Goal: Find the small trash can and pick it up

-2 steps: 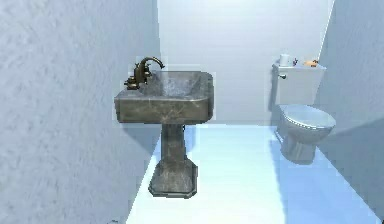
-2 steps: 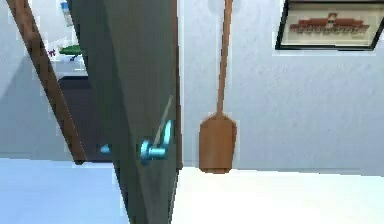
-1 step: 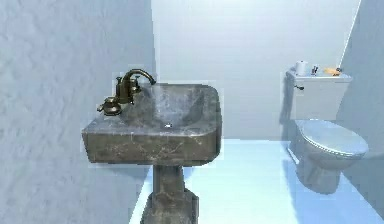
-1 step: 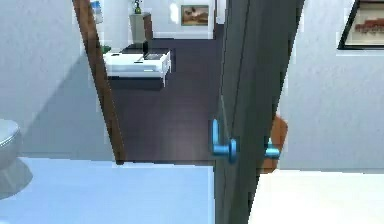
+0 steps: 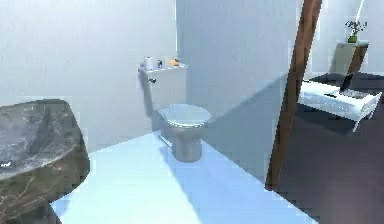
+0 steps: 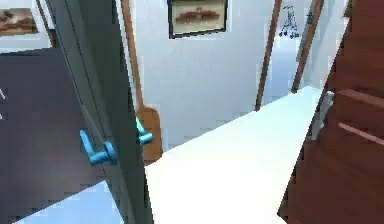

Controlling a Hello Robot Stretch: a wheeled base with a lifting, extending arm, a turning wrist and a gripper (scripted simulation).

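White toilet [image 5: 183, 122], dark stone basin [image 5: 36, 150], blue-handled door [image 6: 98, 80]

Toilet [image 5: 180, 120] ahead against wall, stone basin [image 5: 38, 150] left, doorway right

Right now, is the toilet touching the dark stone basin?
Apart: the forward view shows a stretch of bare floor between the toilet and the dark stone basin.
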